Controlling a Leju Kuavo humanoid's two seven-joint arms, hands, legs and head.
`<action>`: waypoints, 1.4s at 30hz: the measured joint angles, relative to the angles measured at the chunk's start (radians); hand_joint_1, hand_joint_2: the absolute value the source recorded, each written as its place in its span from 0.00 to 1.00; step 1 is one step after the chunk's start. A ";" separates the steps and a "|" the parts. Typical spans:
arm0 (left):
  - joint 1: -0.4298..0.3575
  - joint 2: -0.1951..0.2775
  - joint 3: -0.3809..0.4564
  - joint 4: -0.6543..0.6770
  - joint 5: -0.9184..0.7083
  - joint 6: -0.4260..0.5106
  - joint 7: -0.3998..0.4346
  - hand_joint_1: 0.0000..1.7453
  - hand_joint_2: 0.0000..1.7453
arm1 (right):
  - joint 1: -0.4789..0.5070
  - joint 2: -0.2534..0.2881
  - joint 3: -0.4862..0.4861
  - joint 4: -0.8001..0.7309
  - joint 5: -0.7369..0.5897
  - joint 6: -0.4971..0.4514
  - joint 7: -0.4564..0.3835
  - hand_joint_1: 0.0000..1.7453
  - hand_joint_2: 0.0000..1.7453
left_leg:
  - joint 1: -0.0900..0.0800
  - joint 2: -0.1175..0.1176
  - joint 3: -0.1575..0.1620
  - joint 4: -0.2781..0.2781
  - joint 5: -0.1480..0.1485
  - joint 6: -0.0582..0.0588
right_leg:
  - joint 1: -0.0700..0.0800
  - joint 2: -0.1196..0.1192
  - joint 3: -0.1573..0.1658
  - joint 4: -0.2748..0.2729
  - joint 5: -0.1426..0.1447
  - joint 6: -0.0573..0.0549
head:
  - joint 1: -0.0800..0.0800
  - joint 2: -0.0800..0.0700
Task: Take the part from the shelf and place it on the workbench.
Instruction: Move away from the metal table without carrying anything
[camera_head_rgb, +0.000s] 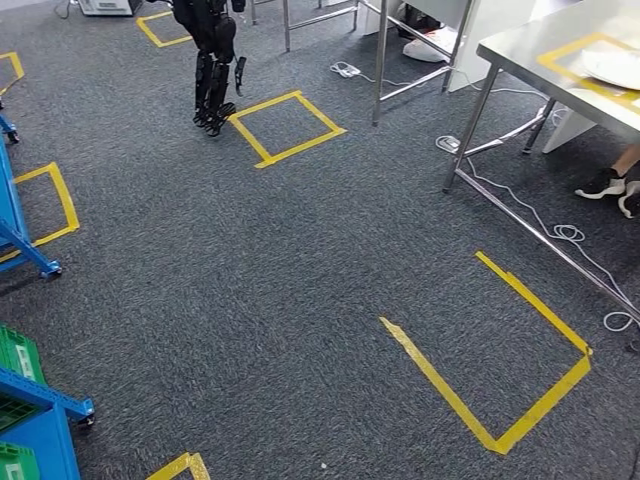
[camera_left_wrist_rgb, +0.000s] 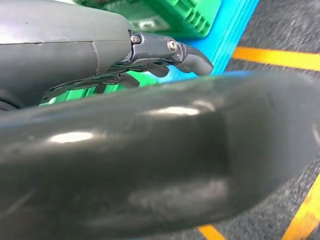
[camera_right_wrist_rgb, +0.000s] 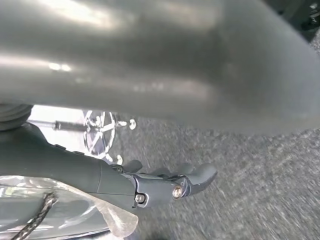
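Noting grey carpet (camera_head_rgb: 264, 300) taking most of the head frame, with six yellow tape outlines on it, some cut by the edges, and a seventh on the bench top.

Placing one steel workbench (camera_head_rgb: 528, 45) at upper right, one pale flat item (camera_head_rgb: 615, 68) lying inside its tape outline. Judging the bench as lying ahead and to the right, so nearer the right arm; its long edge running from upper centre-right toward the right edge.

Placing blue shelf (camera_head_rgb: 45, 440) along the left edge and lower left, holding at least two green crates (camera_head_rgb: 16, 355).

Logging one other robot (camera_head_rgb: 213, 60) at top, left of centre, and two shoes (camera_head_rgb: 604, 183) under the bench at right.

Reading left hand (camera_left_wrist_rgb: 113, 140) as spread, dark fingers (camera_left_wrist_rgb: 188, 57) stretched straight, nothing between them, green crate and blue frame behind.

Finding right hand (camera_right_wrist_rgb: 151, 75) with fingers (camera_right_wrist_rgb: 188, 182) stretched out too; one clear plastic wrap (camera_right_wrist_rgb: 94, 212) with a dark cord lying against its underside at lower left of the wrist frame. Guessing this to be the wrist's own covering and cable; not gripped.
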 joint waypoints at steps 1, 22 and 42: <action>0.001 0.000 0.000 -0.001 -0.001 0.000 0.001 0.00 0.00 | 0.001 0.000 0.000 0.000 0.000 0.000 0.000 0.00 0.00 | 0.003 -0.012 -0.004 0.000 0.003 -0.006 | 0.002 0.014 0.007 -0.017 0.000 -0.001 | 0.000 0.000; 0.023 0.008 -0.002 -0.021 -0.009 0.006 0.024 0.00 0.00 | -0.006 0.000 -0.001 -0.007 0.001 0.000 -0.001 0.00 0.00 | 0.002 0.117 0.035 -0.020 -0.013 0.008 | 0.002 -0.122 -0.004 0.087 -0.092 0.024 | 0.002 0.000; 0.034 0.033 -0.004 -0.084 -0.008 0.004 0.041 0.00 0.00 | -0.020 0.000 -0.006 0.008 0.013 0.031 -0.037 0.00 0.00 | 0.002 0.038 0.034 -0.024 -0.010 -0.005 | 0.004 -0.069 -0.008 -0.020 0.014 0.005 | 0.002 0.000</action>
